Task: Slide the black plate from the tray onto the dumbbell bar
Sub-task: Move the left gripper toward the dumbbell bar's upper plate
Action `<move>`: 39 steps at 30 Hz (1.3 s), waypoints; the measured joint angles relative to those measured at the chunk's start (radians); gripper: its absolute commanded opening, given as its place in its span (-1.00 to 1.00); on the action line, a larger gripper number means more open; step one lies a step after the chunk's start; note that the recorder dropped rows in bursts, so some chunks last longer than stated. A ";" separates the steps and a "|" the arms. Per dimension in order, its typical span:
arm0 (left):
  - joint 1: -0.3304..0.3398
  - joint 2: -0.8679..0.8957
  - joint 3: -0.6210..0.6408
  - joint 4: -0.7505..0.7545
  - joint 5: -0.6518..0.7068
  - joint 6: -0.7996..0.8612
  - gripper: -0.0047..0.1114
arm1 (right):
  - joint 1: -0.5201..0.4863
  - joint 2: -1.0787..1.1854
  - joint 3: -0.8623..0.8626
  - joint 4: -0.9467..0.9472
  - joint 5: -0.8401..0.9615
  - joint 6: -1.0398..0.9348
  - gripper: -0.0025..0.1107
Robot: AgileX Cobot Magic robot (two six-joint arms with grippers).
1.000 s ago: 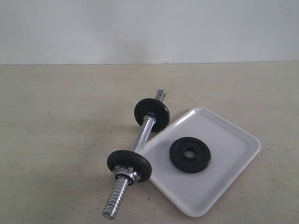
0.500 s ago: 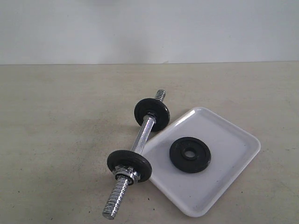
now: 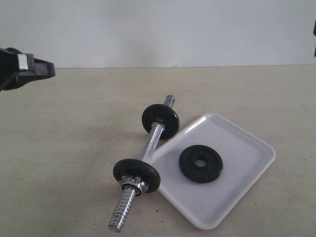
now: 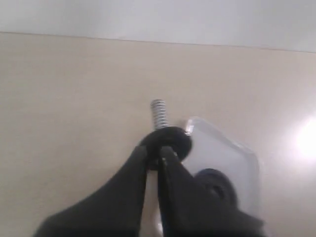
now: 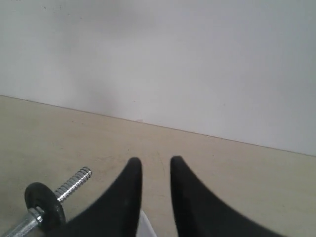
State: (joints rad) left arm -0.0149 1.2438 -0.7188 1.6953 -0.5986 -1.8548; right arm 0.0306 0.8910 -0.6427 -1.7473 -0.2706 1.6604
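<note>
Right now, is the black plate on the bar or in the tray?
In the tray: the black plate lies flat, off the bar.

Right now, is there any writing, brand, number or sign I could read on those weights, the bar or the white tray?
None: no readable text in any view.
black plate: plain matte face; any cast marking is too small to tell.
tray: plain glossy white, no label.
dumbbell bar: bare chrome and thread only, no stamp visible.
</note>
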 measured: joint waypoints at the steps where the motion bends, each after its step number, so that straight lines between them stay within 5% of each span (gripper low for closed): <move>1: -0.001 0.000 -0.009 -0.015 -0.049 0.009 -0.41 | 0.000 0.000 0.000 0.000 -0.007 0.005 -0.05; 3: -0.001 0.000 -0.016 -0.051 -0.153 0.044 -0.07 | 0.000 0.000 0.000 0.000 -0.013 0.021 0.19; 5: -0.001 0.002 -0.018 -0.069 -0.242 0.074 0.34 | 0.000 0.000 0.000 0.000 -0.014 0.027 0.26; 7: -0.008 0.010 -0.018 -0.076 -0.304 0.083 0.51 | 0.000 0.000 0.000 0.000 -0.014 0.034 0.26; 12: -0.068 0.031 -0.018 -0.076 -0.244 0.061 0.44 | 0.000 0.000 0.000 0.000 -0.035 0.054 0.26; 26: -0.448 0.329 -0.136 -0.064 0.308 0.059 0.44 | 0.000 0.000 0.000 0.000 -0.099 0.067 0.26; 39: -0.555 0.598 -0.288 -0.054 0.522 0.059 0.44 | 0.000 0.000 0.000 0.000 -0.101 0.117 0.26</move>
State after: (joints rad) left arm -0.5703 1.8418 -1.0066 1.6412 -0.0764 -1.7959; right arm 0.0306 0.8910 -0.6427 -1.7473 -0.3711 1.7778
